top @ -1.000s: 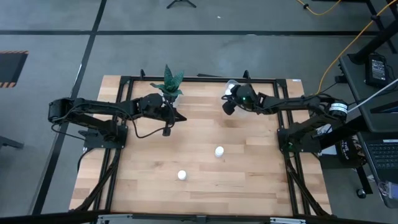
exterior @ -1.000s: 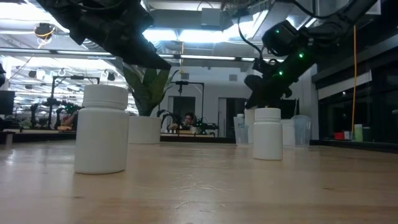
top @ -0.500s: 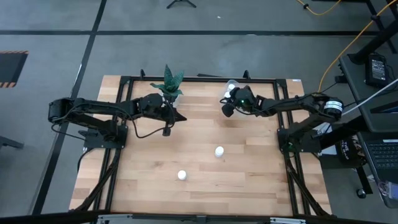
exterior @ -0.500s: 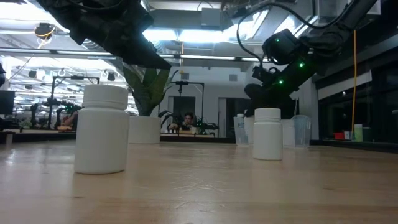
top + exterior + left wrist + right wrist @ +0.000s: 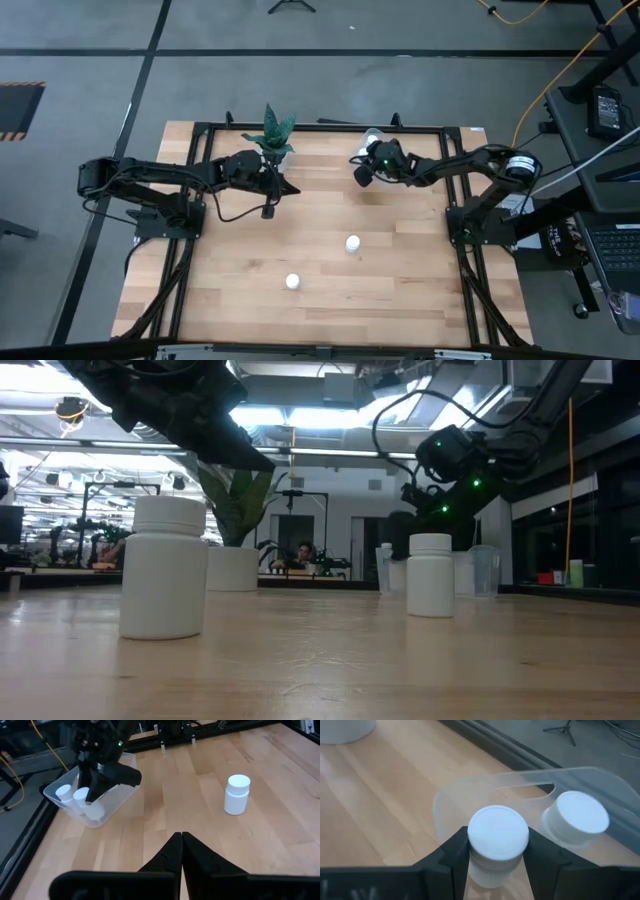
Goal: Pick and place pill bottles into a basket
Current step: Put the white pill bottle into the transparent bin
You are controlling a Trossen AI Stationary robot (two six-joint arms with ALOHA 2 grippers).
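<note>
My right gripper (image 5: 362, 166) is at the far side of the table, over the clear basket (image 5: 470, 785), shut on a white pill bottle (image 5: 498, 836). The left wrist view shows that bottle (image 5: 96, 810) inside the basket (image 5: 117, 800), beside one more bottle (image 5: 64, 793). Two pill bottles stand upright on their bases on the table, one at mid-table (image 5: 352, 243) and one nearer the front (image 5: 292, 282). My left gripper (image 5: 181, 838) is shut and empty above the table near the plant pot, also visible in the high view (image 5: 288, 188). My right gripper pinches the bottle between its two fingers (image 5: 454, 849), one on each side just below the cap (image 5: 498, 832). The fingers slant down into the basket. Whether the bottle's base rests on the basket floor, I cannot tell.
A white pot with a green plant (image 5: 272, 135) stands at the far edge beside my left gripper. Black frame rails (image 5: 300, 125) run along the table's far and side edges. Bare wood lies between the two standing bottles and the basket.
My right gripper has moved down a little with the bottle, staying shut over the basket.
</note>
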